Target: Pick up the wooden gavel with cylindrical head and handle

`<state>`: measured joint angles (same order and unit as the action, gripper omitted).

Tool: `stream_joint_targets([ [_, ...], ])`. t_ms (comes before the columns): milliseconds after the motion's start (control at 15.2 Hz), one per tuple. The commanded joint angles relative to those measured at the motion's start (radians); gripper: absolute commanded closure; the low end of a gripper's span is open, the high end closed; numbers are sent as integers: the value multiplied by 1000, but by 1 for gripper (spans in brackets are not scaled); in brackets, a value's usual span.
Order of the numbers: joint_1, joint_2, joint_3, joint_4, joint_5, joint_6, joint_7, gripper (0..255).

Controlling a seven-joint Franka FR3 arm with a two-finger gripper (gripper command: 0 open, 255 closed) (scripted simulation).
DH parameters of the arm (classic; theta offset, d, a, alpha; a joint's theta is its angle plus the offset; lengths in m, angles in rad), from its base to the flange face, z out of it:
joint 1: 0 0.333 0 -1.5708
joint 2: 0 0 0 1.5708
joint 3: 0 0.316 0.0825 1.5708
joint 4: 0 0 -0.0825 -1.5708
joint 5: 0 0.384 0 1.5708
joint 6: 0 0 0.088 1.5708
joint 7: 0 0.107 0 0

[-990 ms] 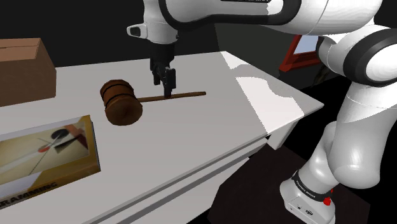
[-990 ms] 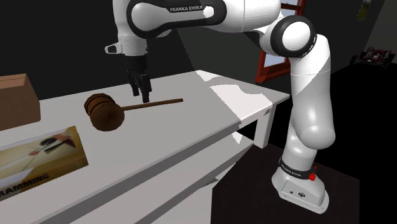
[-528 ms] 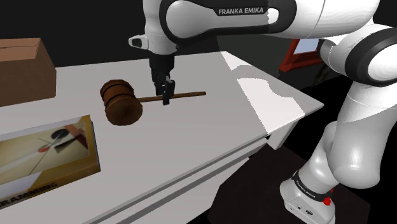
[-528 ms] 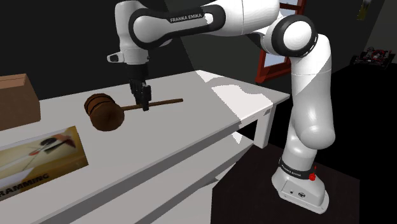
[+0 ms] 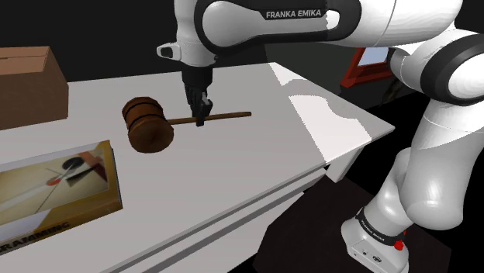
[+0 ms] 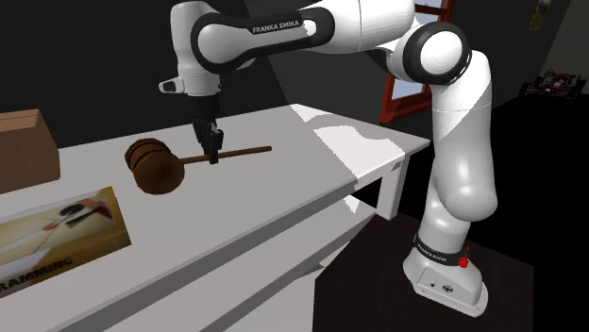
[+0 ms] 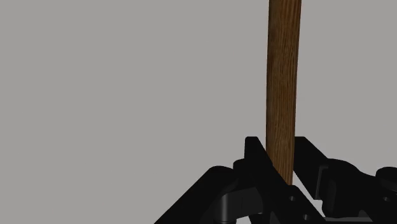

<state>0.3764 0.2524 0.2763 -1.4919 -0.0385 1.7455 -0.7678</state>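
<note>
A dark brown wooden gavel (image 5: 150, 124) lies on the white table (image 5: 233, 167), its round head toward the shoulder view's left and its thin handle (image 5: 225, 115) pointing right. My black gripper (image 5: 201, 119) comes straight down onto the handle about midway along it and is shut on it. In the second exterior view the gripper (image 6: 213, 154) clasps the handle just right of the gavel's head (image 6: 156, 168). In the wrist view the wooden handle (image 7: 283, 89) runs away from the gripper (image 7: 280, 170), clasped between the two black fingers.
A flat printed box (image 5: 54, 190) lies near the table's front edge at the shoulder view's left. A brown cardboard box (image 5: 29, 84) stands at the back left. The table's edge and corner (image 5: 341, 151) are to the right, with a red frame (image 5: 364, 66) beyond.
The gripper came down onto the handle and its fingers went from open to shut on it. The gavel has not moved.
</note>
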Motion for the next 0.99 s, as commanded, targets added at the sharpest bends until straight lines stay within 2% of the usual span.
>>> stream_joint_targets([
  [0, 0, 1, 0, 2, 0, -1, 0, 255],
  [924, 17, 46, 4, 256, -13, -210, 8, 255],
])
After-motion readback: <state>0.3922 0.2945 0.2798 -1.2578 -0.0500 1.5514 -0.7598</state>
